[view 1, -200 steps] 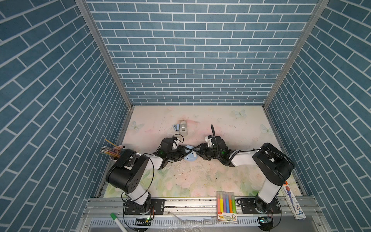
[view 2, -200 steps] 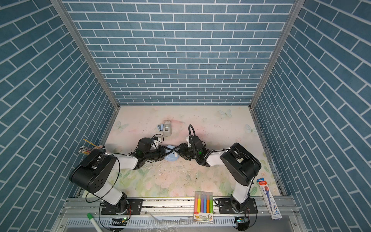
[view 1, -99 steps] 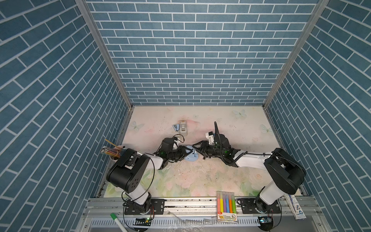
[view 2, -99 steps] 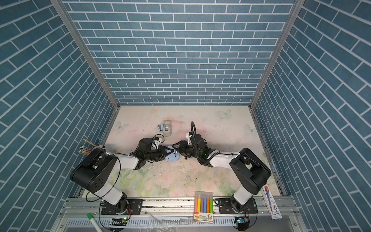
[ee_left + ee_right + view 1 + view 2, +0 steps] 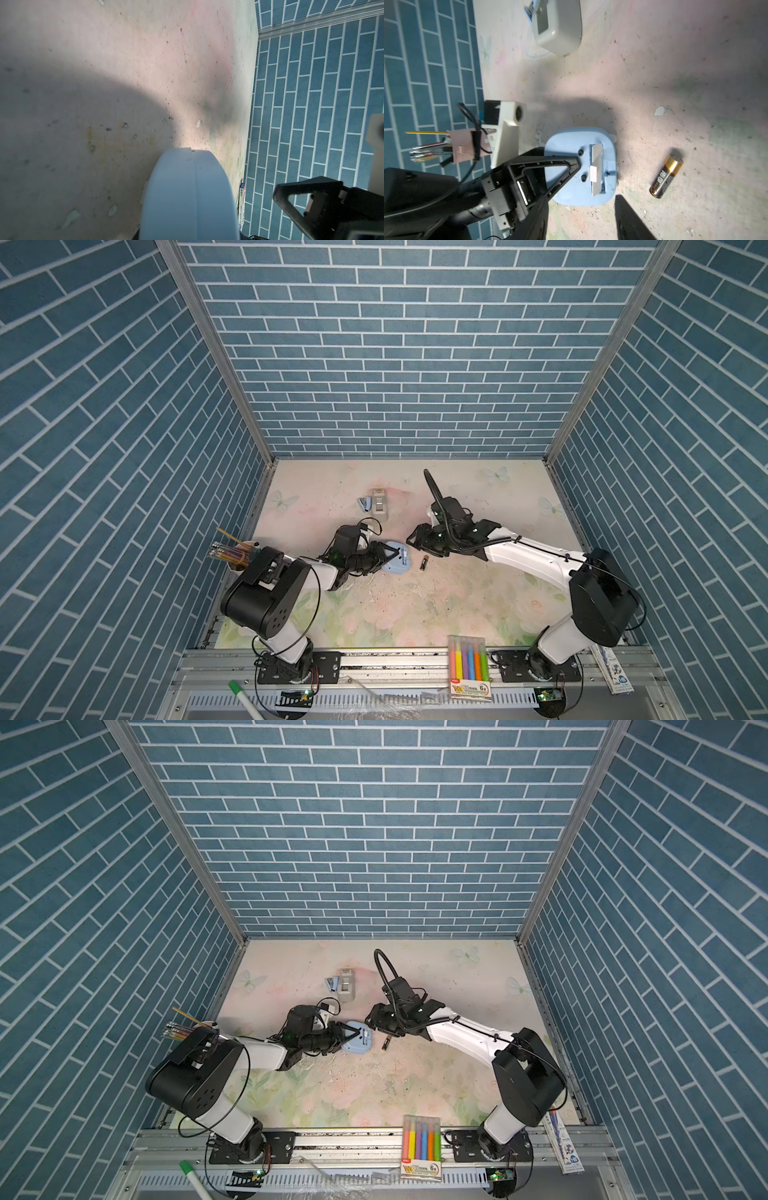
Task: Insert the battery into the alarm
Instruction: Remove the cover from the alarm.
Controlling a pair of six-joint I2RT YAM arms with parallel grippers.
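Observation:
The alarm lies face down on the table, its blue back up with a pale slot. My left gripper is shut on the alarm's left edge, with one finger across the back. In the left wrist view the alarm's rim fills the jaws. The battery lies loose on the table just right of the alarm. My right gripper hovers open behind them, holding nothing.
A grey boxy device and a small blue stapler sit farther back. A pencil cup stands at the left edge. A marker pack and a boxed item lie on the front rail.
The right arm's elbow has swung out to the right and its gripper has lifted back off the alarm. The battery now shows on the table. The left arm has held still.

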